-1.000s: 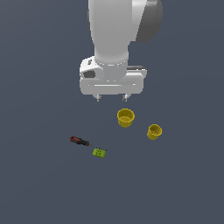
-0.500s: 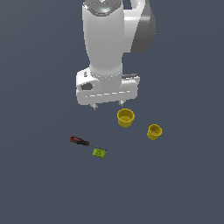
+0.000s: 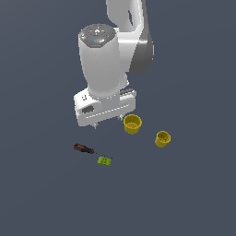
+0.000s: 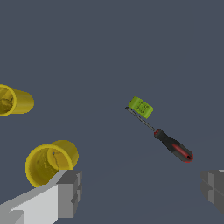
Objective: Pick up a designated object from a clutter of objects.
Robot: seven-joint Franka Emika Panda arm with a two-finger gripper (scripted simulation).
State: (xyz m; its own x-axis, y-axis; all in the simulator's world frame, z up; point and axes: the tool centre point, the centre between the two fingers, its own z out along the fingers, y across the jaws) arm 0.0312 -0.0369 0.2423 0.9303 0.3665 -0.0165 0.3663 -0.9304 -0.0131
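Observation:
The designated object, a screwdriver (image 3: 84, 148) with a red-and-black handle and a thin dark shaft, lies flat on the dark floor. Its shaft tip ends beside the small green block (image 3: 104, 160). In the wrist view the screwdriver (image 4: 173, 147) lies between my two fingers but further out, with the green block (image 4: 140, 107) beyond its tip. My gripper (image 3: 108, 123) hangs above the floor, up and to the exterior view's right of the screwdriver. It is open, and the gripper (image 4: 141, 190) has nothing between its fingers (image 4: 68, 193). Two yellow cups make up the rest of the clutter.
The larger yellow cup (image 3: 132, 124) stands just to the exterior view's right of my hand, close to one finger, and shows as the larger cup (image 4: 49, 162) in the wrist view. The smaller yellow cup (image 3: 162, 138) stands further right, apart from it, seen as the smaller cup (image 4: 13, 100).
My hand has come down and shifted toward the exterior view's left, closer to the screwdriver. The objects on the floor have not moved.

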